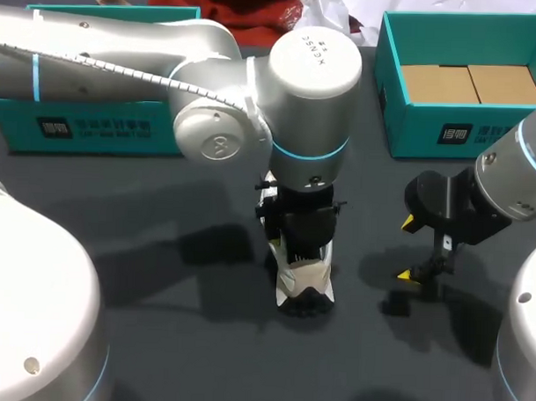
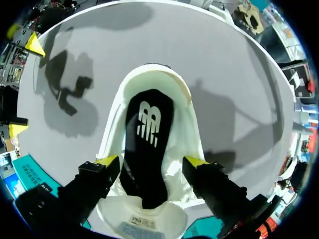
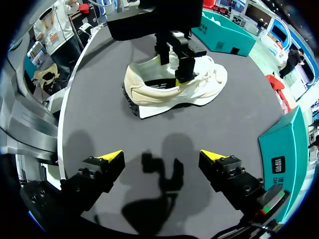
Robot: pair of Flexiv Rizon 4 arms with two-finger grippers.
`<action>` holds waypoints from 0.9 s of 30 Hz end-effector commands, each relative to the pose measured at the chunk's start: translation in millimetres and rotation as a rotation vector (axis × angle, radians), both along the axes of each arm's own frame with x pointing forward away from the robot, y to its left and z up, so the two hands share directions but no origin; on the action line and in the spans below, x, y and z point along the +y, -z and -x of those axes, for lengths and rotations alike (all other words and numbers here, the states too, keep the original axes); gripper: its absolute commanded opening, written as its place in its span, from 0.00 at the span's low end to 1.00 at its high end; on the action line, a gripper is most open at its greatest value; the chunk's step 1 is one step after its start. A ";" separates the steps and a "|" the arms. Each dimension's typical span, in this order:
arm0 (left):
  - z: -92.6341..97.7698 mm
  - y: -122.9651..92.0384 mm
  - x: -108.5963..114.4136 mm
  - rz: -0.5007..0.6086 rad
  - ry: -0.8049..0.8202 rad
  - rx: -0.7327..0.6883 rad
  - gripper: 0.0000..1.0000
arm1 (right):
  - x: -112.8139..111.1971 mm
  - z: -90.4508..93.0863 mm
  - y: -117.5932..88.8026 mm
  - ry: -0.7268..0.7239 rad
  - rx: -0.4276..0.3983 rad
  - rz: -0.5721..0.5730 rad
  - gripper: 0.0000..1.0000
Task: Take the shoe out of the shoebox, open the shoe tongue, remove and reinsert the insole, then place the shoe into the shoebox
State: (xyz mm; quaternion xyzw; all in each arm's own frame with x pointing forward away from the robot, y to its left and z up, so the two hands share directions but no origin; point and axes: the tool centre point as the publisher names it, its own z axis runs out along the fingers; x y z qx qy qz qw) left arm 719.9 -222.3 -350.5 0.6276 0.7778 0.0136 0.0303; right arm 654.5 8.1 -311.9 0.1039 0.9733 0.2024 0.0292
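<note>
1. Table (image 1: 160, 276): dark grey surface under both tools.

2. Left arm (image 1: 210, 84): silver, coming in over the table and ending directly above the shoe.

3. Shoebox (image 1: 446, 132): teal and open-topped, with brown cardboard lining its floor. It stands off to one side of the right gripper, well apart from the left gripper. We see no shoe in it.

4. Second teal box (image 1: 94, 128): stands beyond the shoe as seen from the right gripper.

5. Shoe (image 3: 199, 92): white with a dark outsole, upright on its sole on the table and outside the shoebox. It is directly under the left gripper and ahead of the right gripper, apart from it.

6. Left gripper (image 2: 151, 162): fingers spread, with one yellow tip at each side of the shoe's collar. We cannot tell whether either tip presses the lining.

7. Right gripper (image 3: 162, 155): fingers spread wide, nothing between them, hanging well above the bare table.

8. Insole (image 2: 149, 149): black with a white mark, lying inside the shoe, between and below the left gripper's tips.
</note>
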 end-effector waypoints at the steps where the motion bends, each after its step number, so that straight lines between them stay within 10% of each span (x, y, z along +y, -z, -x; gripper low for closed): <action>1: -1.6 -4.2 3.7 0.010 0.007 0.018 1.00 | -0.7 2.2 -0.1 0.001 -0.003 0.001 1.00; 27: -40.4 -22.1 6.7 0.056 -0.005 0.045 1.00 | -0.7 2.2 -0.1 0.001 -0.003 0.001 1.00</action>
